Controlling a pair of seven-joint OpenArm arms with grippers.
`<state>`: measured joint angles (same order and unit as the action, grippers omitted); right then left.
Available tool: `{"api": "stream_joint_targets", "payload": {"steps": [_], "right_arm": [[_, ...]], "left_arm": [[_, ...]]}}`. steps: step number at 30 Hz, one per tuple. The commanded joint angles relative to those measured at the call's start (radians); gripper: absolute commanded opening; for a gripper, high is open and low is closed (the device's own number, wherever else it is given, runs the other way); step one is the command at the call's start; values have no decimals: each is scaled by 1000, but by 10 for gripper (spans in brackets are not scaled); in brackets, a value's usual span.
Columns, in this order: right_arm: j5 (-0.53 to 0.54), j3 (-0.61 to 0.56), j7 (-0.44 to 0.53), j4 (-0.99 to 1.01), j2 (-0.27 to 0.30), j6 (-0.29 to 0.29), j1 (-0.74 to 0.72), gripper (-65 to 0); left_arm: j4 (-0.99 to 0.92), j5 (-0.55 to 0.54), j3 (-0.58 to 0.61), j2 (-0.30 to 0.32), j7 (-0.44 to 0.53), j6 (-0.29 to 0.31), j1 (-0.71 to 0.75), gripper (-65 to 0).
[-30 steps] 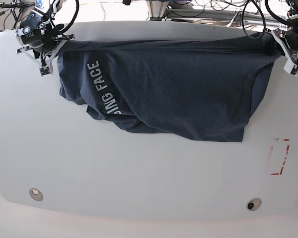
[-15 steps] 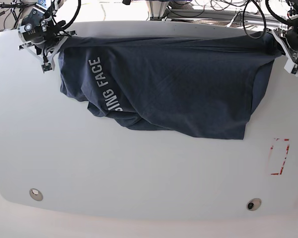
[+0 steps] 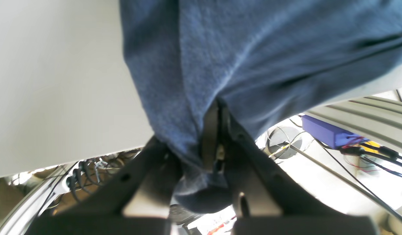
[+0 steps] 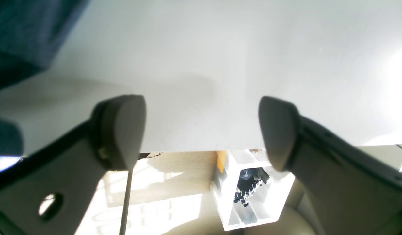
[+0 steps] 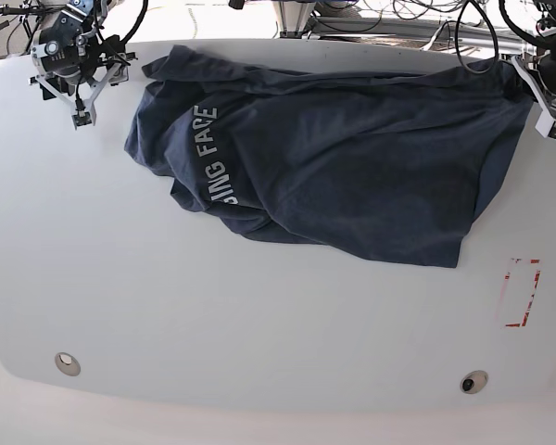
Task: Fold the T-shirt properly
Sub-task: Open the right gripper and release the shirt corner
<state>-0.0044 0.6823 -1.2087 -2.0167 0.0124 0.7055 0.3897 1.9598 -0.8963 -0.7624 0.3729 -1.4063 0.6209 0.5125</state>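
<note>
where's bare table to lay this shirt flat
The white table is bare across its near half, between the dark navy T-shirt and the two round holes near the front edge. Beside the red-marked rectangle is tighter. The far edge is crowded: shirt, open right gripper, shut left gripper.

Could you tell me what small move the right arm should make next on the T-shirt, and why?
Probably bring the right tool, now open and empty over bare table, back to the loose corner of the T-shirt and regrip it. That corner lies slack and rumpled, while the left tool is shut on the opposite edge, so the shirt cannot be pulled flat.
</note>
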Motion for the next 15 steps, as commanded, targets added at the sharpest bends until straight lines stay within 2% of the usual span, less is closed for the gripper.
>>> {"api": "stream_joint_targets", "payload": {"steps": [1,10,15], "right_arm": [[1,6,10,-17,1,-7,-2,-2],[76,192,33,-3,-61,-7,-120,-11],[109,182,11,21,-61,-7,-159,-32]], "left_arm": [[11,-13,-7,18,10,-2,-1,-650],[11,-13,-7,18,10,-2,-5,-650],[11,-13,-7,18,10,-3,-5,-650]]}}
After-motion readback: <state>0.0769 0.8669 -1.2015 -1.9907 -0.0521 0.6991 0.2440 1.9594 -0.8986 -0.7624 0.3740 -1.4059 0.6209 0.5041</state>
